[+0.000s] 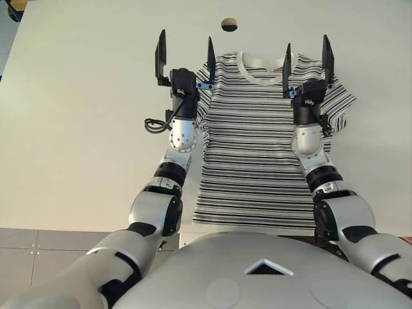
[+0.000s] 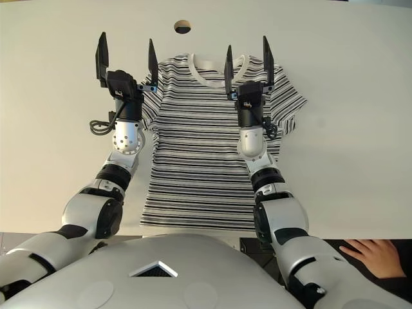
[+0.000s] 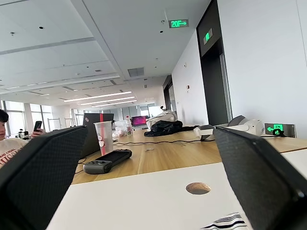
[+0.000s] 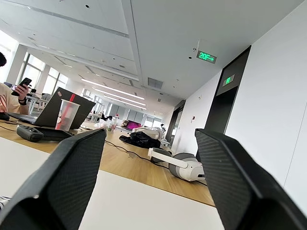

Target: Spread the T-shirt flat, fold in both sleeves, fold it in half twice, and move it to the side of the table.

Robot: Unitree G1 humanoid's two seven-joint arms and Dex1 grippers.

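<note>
1. Records the T-shirt (image 1: 257, 161) spread flat on the table (image 1: 84, 129), with the hem (image 1: 251, 219) nearest the robot and well behind both claws. Judges the spreading step done.
2. Finds the left gripper (image 1: 185, 61) wide open and holding nothing, straddling the shirt's left shoulder edge: one finger over fabric, the other over bare table. Judges this a ready stance for the sleeve fold.
3. Finds the right gripper (image 1: 308, 64) equally wide open and empty, poised over the right shoulder.
4. Notes the right sleeve (image 1: 341, 103) lying out flat just outboard of the right gripper, not yet folded in. Cannot tell how the left sleeve lies beneath the left forearm.
5. Places the collar (image 1: 261, 78) between the two claws, at the shirt's far end.
6. Notes a round hole (image 1: 229, 24) in the table beyond the left gripper, apart from the shirt.
</note>
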